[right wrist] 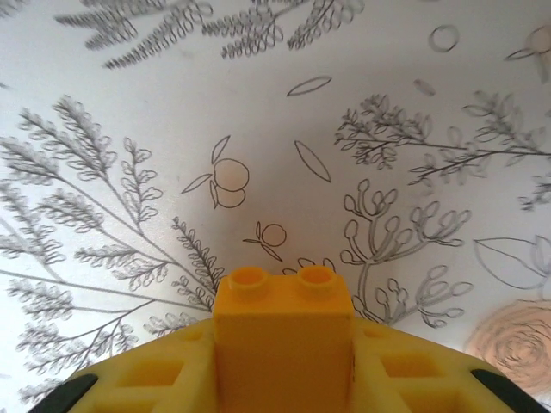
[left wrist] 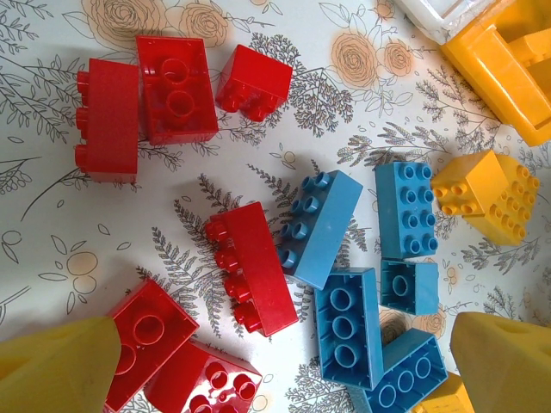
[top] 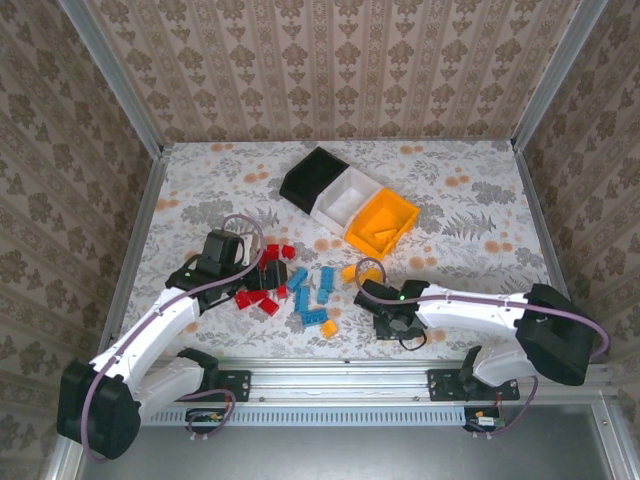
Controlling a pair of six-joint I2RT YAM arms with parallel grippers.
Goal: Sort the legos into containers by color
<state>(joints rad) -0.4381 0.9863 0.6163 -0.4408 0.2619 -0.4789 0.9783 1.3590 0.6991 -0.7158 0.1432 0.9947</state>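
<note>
1. My right pincer (right wrist: 282, 379) pinches 1 small orange plastic brick (right wrist: 282, 323). My yellow fingers (right wrist: 405, 383) press it from both sides, and its 2 studs point ahead over the flower-printed white tabletop (right wrist: 258, 129). I cannot tell whether the brick is clear of the surface.
2. From above, this pincer sits just right of the loose pile of bricks.
3. My left pincer (left wrist: 280, 374) is spread wide and grips nothing. Its 2 yellow fingertips (left wrist: 56, 366) stand at either side of the pile.
4. Ahead of the left fingertips, the red rectangular plastic bricks (left wrist: 250, 267) lie mostly to the left and the blue rectangular plastic bricks (left wrist: 323, 224) to the right. 1 long red brick touches a long blue one.
5. A chunky orange plastic block (left wrist: 486, 194) rests just beside the blue group, on its far right.
6. Farther back, 3 open plastic bins stand touching in a slanted row: the black rectangular bin (top: 300, 190), the white rectangular bin (top: 335, 215) and the orange rectangular bin (top: 362, 238).
7. Orange pieces (top: 385, 232) lie inside the orange bin.
</note>
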